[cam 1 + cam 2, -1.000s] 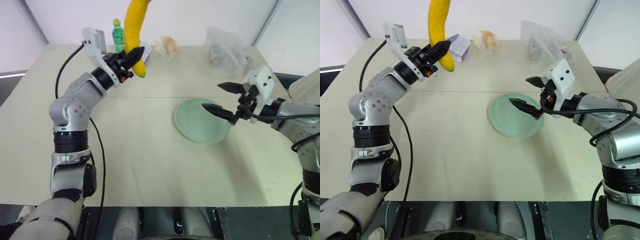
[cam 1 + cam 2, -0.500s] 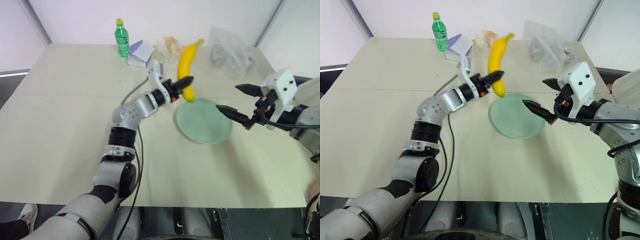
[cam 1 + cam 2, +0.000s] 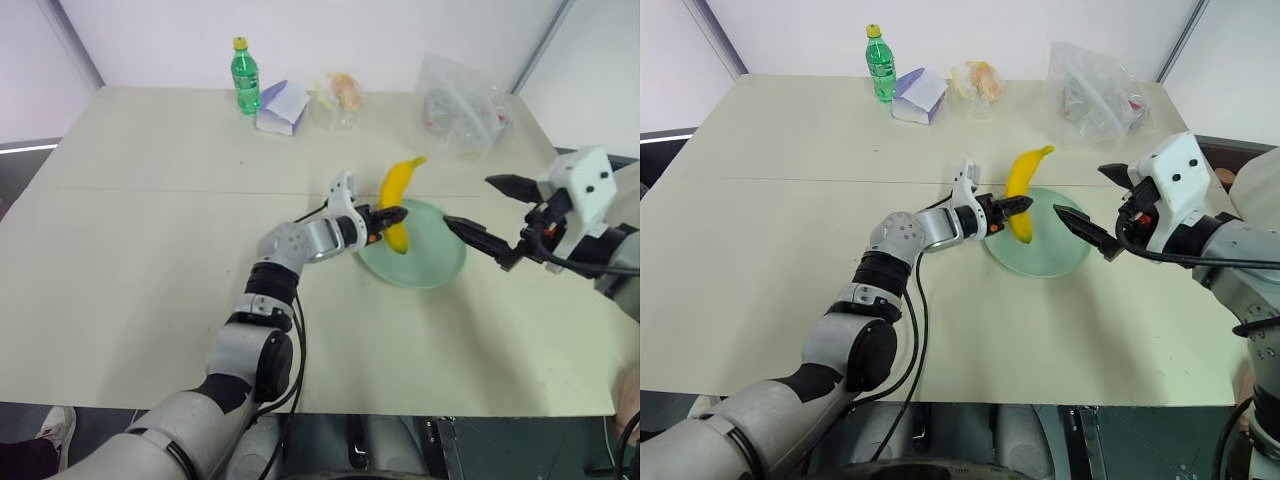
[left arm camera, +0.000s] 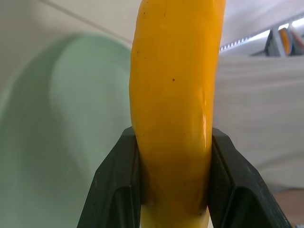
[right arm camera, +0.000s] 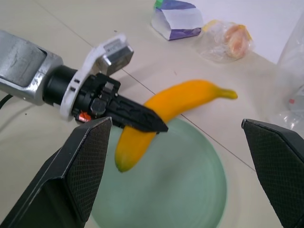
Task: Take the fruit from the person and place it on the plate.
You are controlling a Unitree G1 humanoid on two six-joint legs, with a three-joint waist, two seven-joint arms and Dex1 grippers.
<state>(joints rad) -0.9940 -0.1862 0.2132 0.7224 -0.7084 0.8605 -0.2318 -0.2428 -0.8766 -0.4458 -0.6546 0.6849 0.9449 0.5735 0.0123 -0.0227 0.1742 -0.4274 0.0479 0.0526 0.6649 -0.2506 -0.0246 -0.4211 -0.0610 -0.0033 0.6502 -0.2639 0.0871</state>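
Here, from the head cameras, the left gripper (image 3: pixel 393 214) clamps the banana (image 3: pixel 398 193) above the far left rim of the mint-green plate (image 3: pixel 430 265), while the right gripper (image 3: pixel 487 220) waits open beside it. In the left wrist view, both black fingers (image 4: pixel 118 190) squeeze the fruit; the right wrist view shows it tilted over the plate.

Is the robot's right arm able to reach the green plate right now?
Probably yes. The right gripper hangs open beside the plate, with nothing between them, though the left gripper holds the banana over the plate's far left side.
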